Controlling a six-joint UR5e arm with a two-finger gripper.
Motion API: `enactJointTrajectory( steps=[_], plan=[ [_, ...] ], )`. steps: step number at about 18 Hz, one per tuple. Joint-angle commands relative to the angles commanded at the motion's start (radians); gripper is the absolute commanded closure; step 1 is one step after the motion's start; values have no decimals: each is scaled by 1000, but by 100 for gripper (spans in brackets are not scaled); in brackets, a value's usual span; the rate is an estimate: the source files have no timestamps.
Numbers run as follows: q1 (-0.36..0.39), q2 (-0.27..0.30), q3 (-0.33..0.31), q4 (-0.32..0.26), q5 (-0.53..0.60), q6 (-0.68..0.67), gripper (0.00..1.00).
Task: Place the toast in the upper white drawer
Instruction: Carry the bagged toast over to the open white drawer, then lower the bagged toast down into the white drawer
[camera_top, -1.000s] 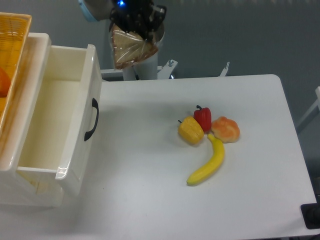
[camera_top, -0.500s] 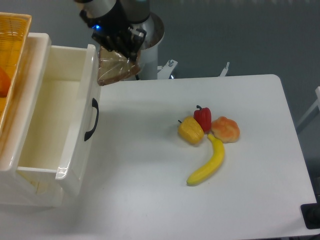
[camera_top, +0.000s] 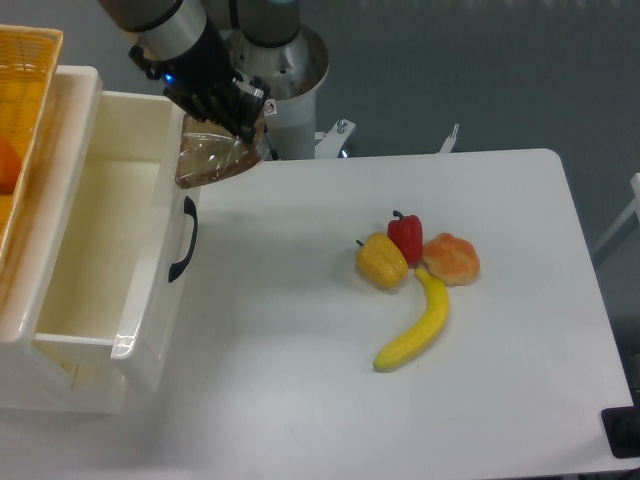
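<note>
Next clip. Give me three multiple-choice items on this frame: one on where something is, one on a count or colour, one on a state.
1. Where is the plastic-wrapped brown toast slice?
A. Held at the open drawer's front edge
B. Flat on the table
C. Inside the wicker basket

2. How many items are clustered on the white table?
A. Two
B. Four
C. Six

3. The glossy white upper drawer with black handle is:
A. Shut
B. Pulled open
C. Removed

Answers:
1 A: the gripper holds the toast aloft by the drawer front.
2 B: yellow pepper, red pepper, orange-tan bun-like fruit, yellow banana.
3 B: its pale interior is exposed.
</note>
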Motion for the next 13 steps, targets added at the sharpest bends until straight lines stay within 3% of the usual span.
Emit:
enactJointTrajectory(
  steps=[4,8,13],
  plan=[
    [-14,-24,11,9,-2,-21,96],
    [-32,-57,15,57,0,-45,96],
    [-51,-66,17,58,-5,-45,96]
  ],
)
